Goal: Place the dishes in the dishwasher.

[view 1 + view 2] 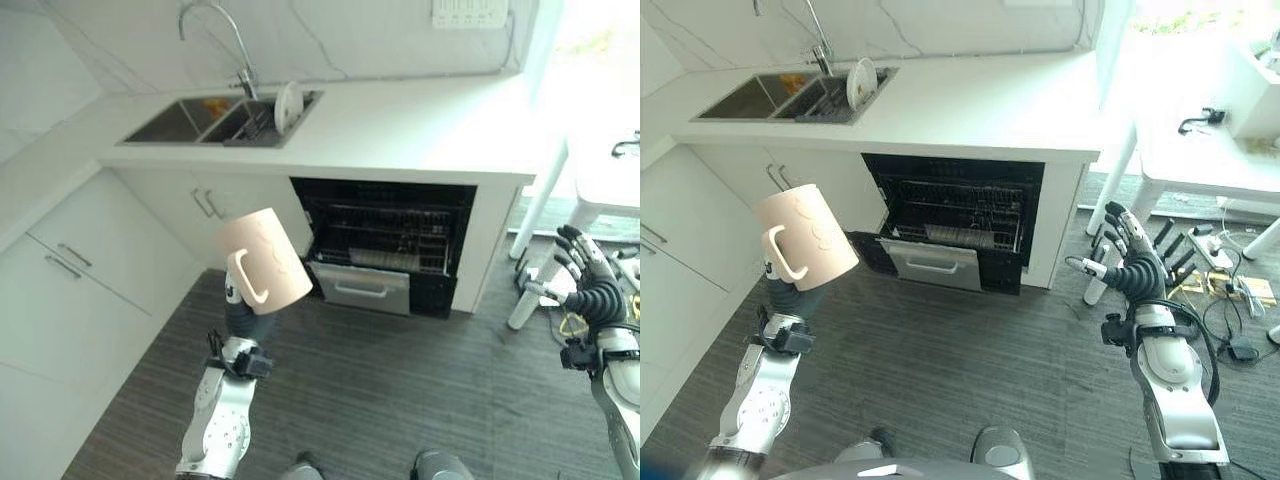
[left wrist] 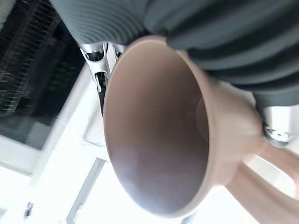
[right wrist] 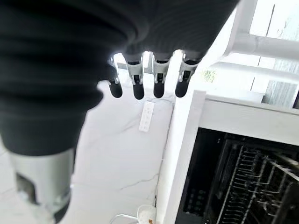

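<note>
Pale pink ceramic, a mug (image 1: pixel 264 258), held up by the left hand (image 2: pixel 224 28), which is mostly hidden behind it in the eye views. Fingers (image 2: pixel 100 70) wrapped round the outside of the mug wall, dark ribbed cover pressed against its upper side, as seen from the left wrist. Mug tilted, long axis leaning with the base up and away, the handle (image 1: pixel 250 278) turned toward the head camera. Held in mid-air, well in front of the open dishwasher (image 1: pixel 385 245) and off to its left side, apart from it.

Beyond the mug, dark wire racks (image 1: pixel 955 215) showing inside the dishwasher, with the lower rack front (image 1: pixel 930 265) pulled a little forward. Judged the deciding relation: dishwasher ahead and to the right of the carried mug, so a forward, rightward reach and a lowering needed, the left hand being the loaded one.

On the dishwasher's other side, right hand (image 1: pixel 1127 262) raised with fingers straight and spread, holding nothing, near but not touching.

Above and left of the dishwasher, on the white counter (image 1: pixel 400 125), a sink (image 1: pixel 220 120) with a white plate (image 1: pixel 288 105) standing on edge.

Left wrist view alone gives the empty mug interior; eye views alone give its distance from the racks.
</note>
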You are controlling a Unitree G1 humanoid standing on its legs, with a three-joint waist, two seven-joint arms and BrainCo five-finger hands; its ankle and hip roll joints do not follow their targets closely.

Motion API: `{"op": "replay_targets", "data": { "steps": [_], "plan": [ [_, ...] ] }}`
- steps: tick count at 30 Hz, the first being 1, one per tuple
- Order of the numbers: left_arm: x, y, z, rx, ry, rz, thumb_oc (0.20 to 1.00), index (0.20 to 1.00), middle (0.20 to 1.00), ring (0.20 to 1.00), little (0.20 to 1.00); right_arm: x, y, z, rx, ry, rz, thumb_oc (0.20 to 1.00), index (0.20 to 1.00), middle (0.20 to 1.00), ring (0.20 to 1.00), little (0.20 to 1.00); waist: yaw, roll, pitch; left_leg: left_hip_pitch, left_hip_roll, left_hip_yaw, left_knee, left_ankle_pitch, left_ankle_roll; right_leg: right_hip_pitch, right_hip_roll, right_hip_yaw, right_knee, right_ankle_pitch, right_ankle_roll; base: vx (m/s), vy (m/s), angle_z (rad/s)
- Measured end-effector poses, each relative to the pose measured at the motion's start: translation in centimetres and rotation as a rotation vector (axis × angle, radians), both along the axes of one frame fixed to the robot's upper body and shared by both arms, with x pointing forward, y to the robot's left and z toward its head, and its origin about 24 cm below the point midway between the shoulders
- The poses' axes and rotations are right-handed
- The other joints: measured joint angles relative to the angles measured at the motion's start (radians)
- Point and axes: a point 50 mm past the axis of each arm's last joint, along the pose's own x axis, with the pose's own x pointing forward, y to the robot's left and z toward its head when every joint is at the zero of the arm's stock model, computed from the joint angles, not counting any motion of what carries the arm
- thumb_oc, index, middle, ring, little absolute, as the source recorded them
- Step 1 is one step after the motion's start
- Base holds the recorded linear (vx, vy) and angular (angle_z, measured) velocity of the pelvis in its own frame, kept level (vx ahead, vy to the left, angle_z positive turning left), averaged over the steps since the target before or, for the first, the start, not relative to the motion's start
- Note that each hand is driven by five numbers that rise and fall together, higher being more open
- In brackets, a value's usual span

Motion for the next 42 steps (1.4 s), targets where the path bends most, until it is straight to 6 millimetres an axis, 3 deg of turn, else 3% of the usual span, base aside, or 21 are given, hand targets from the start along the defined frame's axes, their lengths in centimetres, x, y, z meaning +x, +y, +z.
{"op": "replay_targets", "data": {
  "steps": [1,3,6,10,14,16,19,20,21,23,25,28,30,32,34,36,38,39,40,41,42],
  "plan": [
    [0.3,-0.1,0.6,0.001,-0.028,-0.004,0.2,0.2,0.2,0.2,0.2,-0.2,0.0,-0.1,0.006,0.004,0.001,1.0,1.0,1.0,1.0,1.0,-0.005,0.015,-0.012,0.011,-0.005,0.009,-0.006,0.007,0.01,0.002,-0.001,-0.011,0.012,-0.013,0.02,0.25,0.362,0.07],
    [1.3,-0.7,1.8,-0.001,-0.065,-0.013,0.2,0.2,0.2,0.2,0.2,-0.8,0.5,-0.9,0.036,0.03,0.003,1.0,1.0,1.0,1.0,1.0,-0.012,-0.01,-0.022,0.022,-0.053,0.006,-0.023,-0.053,0.001,0.0,-0.055,-0.049,0.042,-0.021,0.043,0.2,0.295,0.18],
    [1.7,-0.3,2.4,0.031,-0.071,-0.004,0.2,0.2,0.2,0.2,0.2,-1.0,2.0,-1.4,0.065,0.042,0.058,1.0,1.0,1.0,1.0,1.0,-0.007,-0.045,-0.03,0.043,-0.098,0.031,-0.023,-0.097,0.034,-0.015,-0.128,-0.103,0.097,0.026,0.057,0.18,0.234,-0.06],
    [1.0,0.5,2.1,0.066,-0.049,0.025,0.2,0.2,0.2,0.2,0.2,-0.8,2.8,-1.2,0.067,0.032,0.091,1.0,1.0,1.0,1.0,1.0,0.013,-0.035,-0.038,0.055,-0.105,0.072,-0.027,-0.124,0.063,-0.112,-0.178,-0.175,0.215,0.099,0.09,0.15,0.065,-0.24],
    [0.5,1.0,1.6,0.066,-0.019,0.046,0.2,0.2,0.2,0.2,0.2,-0.9,2.8,-1.5,0.06,0.056,0.108,1.0,1.0,1.0,1.0,1.0,0.025,-0.048,-0.033,0.065,-0.121,0.09,-0.038,-0.125,0.063,-0.122,-0.041,-0.124,0.034,0.076,0.075,0.2,-0.102,-0.19],
    [0.5,0.6,1.4,0.061,-0.002,0.029,0.2,0.2,0.2,0.2,0.2,-0.8,2.4,-1.0,0.003,0.059,0.128,1.0,1.0,1.0,1.0,1.0,0.021,-0.066,-0.017,0.049,-0.146,0.102,-0.036,-0.133,0.076,-0.254,-0.057,-0.096,0.137,0.038,0.056,0.24,-0.192,-0.07],
    [0.6,0.3,1.5,0.07,-0.008,0.016,0.2,0.2,0.2,0.2,0.2,-1.1,2.4,-1.6,0.058,0.053,0.098,1.0,1.0,1.0,1.0,1.0,-0.027,-0.081,0.008,0.034,-0.185,0.047,-0.024,-0.147,0.087,-0.356,-0.085,0.029,0.038,0.087,0.103,0.26,-0.202,0.36],
    [0.7,0.3,1.6,0.07,-0.014,0.018,0.2,0.2,0.2,0.2,0.2,-1.1,2.3,-1.5,0.053,0.048,0.096,1.0,1.0,1.0,1.0,1.0,-0.035,-0.076,0.024,0.006,-0.157,0.024,0.086,-0.18,0.078,-0.369,-0.076,0.045,0.097,0.147,0.128,0.32,-0.293,0.4],
    [0.3,-0.3,0.5,0.033,0.03,0.013,0.2,0.2,0.2,0.2,0.2,-1.7,1.8,-2.4,0.051,0.092,0.077,1.0,1.0,1.0,1.0,1.0,-0.028,-0.072,0.024,0.009,-0.135,0.022,0.111,-0.21,0.066,-0.359,-0.053,0.096,0.177,0.137,0.107,0.28,-0.278,0.39],
    [0.1,-0.9,1.3,0.036,-0.003,-0.018,0.2,0.2,0.2,0.2,0.2,-1.6,1.4,-2.5,0.051,0.094,0.058,1.0,1.0,1.0,1.0,1.0,-0.044,-0.07,0.022,0.012,-0.122,0.026,0.112,-0.208,0.05,-0.35,-0.064,0.034,0.168,0.092,0.056,0.25,-0.258,0.54],
    [0.3,-1.5,1.9,0.032,-0.03,-0.041,0.2,0.2,0.2,0.2,0.2,-1.3,1.3,-2.4,0.061,0.081,0.047,1.0,1.0,1.0,1.0,1.0,-0.044,-0.053,0.017,-0.005,-0.094,0.034,0.279,-0.234,0.046,-0.323,-0.042,-0.011,0.131,0.092,0.055,0.18,-0.17,0.27],
    [0.4,-1.4,2.7,0.04,-0.063,-0.045,0.2,0.2,0.2,0.2,0.2,-0.7,1.6,-1.5,0.033,0.045,0.071,1.0,1.0,1.0,1.0,1.0,-0.055,-0.012,-0.018,0.181,-0.094,0.054,0.066,-0.318,0.046,-0.274,0.015,-0.072,0.1,0.078,0.029,0.2,-0.18,0.15],
    [0.6,-1.3,3.2,0.045,-0.095,-0.046,0.2,0.2,0.2,0.2,0.2,-0.4,1.7,-1.1,0.021,0.035,0.084,1.0,1.0,1.0,1.0,1.0,-0.056,-0.03,-0.021,0.237,-0.106,0.059,-0.026,-0.3,0.019,-0.275,0.015,-0.067,0.121,0.063,-0.001,0.23,-0.201,0.11],
    [0.3,-1.2,3.0,0.049,-0.084,-0.045,0.2,0.2,0.2,0.2,0.2,-0.4,1.7,-1.2,0.022,0.038,0.079,1.0,1.0,1.0,1.0,1.0,-0.049,-0.018,-0.029,0.242,-0.091,0.061,-0.041,-0.269,0.016,-0.27,0.038,-0.072,0.122,0.048,-0.027,0.21,-0.186,-0.12],
    [0.0,-1.1,2.5,0.049,-0.064,-0.043,0.2,0.2,0.2,0.2,0.2,-0.5,1.6,-1.3,0.019,0.044,0.076,1.0,1.0,1.0,1.0,1.0,-0.047,-0.011,-0.032,0.265,-0.085,0.059,-0.035,-0.217,-0.021,-0.242,0.054,-0.073,0.11,0.036,-0.048,0.22,-0.156,-0.06],
    [-0.3,-1.6,1.9,0.049,-0.045,-0.068,0.2,0.2,0.2,0.2,0.2,-0.7,1.4,-1.4,0.011,0.058,0.072,1.0,1.0,1.0,1.0,1.0,-0.035,-0.04,-0.023,0.258,-0.086,0.052,0.032,-0.117,-0.123,-0.173,0.049,-0.059,0.049,0.042,-0.051,0.14,-0.068,0.01],
    [-0.6,-2.1,1.5,0.038,-0.039,-0.096,0.2,0.2,0.2,0.2,0.2,-0.8,1.1,-1.4,0.007,0.057,0.06,1.0,1.0,1.0,1.0,1.0,-0.019,-0.061,-0.031,0.165,-0.078,0.057,0.194,-0.083,-0.15,-0.146,0.033,-0.047,0.011,0.065,-0.062,0.16,0.079,0.02],
    [-0.6,-2.4,1.4,0.035,-0.039,-0.108,0.2,0.2,0.2,0.2,0.2,-0.7,1.1,-1.6,0.015,0.062,0.055,1.0,1.0,1.0,1.0,1.0,-0.013,-0.054,-0.031,0.121,-0.077,0.068,0.207,-0.079,-0.131,-0.132,0.034,-0.06,-0.03,0.071,-0.014,0.13,0.157,0.17],
    [-0.6,-3.0,1.2,0.016,-0.034,-0.125,0.2,0.2,0.2,0.2,0.2,-0.7,0.7,-2.1,0.014,0.086,0.039,1.0,1.0,1.0,1.0,1.0,-0.019,-0.016,-0.019,0.092,-0.047,0.06,0.164,-0.088,-0.083,-0.147,0.02,-0.091,0.024,0.032,0.11,0.07,0.206,0.18],
    [-0.7,-3.0,1.7,0.018,-0.061,-0.128,0.2,0.2,0.2,0.2,0.2,-0.6,0.6,-1.7,-0.008,0.087,0.049,1.0,1.0,1.0,1.0,1.0,-0.017,-0.009,-0.018,0.064,-0.027,0.072,0.149,-0.088,-0.089,-0.186,0.009,-0.015,0.09,0.027,-0.01,0.14,0.243,0.24],
    [-0.6,-2.8,2.3,0.031,-0.095,-0.135,0.2,0.2,0.2,0.2,0.2,-0.4,0.6,-1.4,-0.021,0.078,0.053,1.0,1.0,1.0,1.0,1.0,-0.019,-0.031,-0.01,0.043,-0.005,0.098,0.128,-0.09,-0.086,-0.185,-0.021,0.005,0.077,0.045,-0.066,0.18,0.269,0.27]
  ]
}}
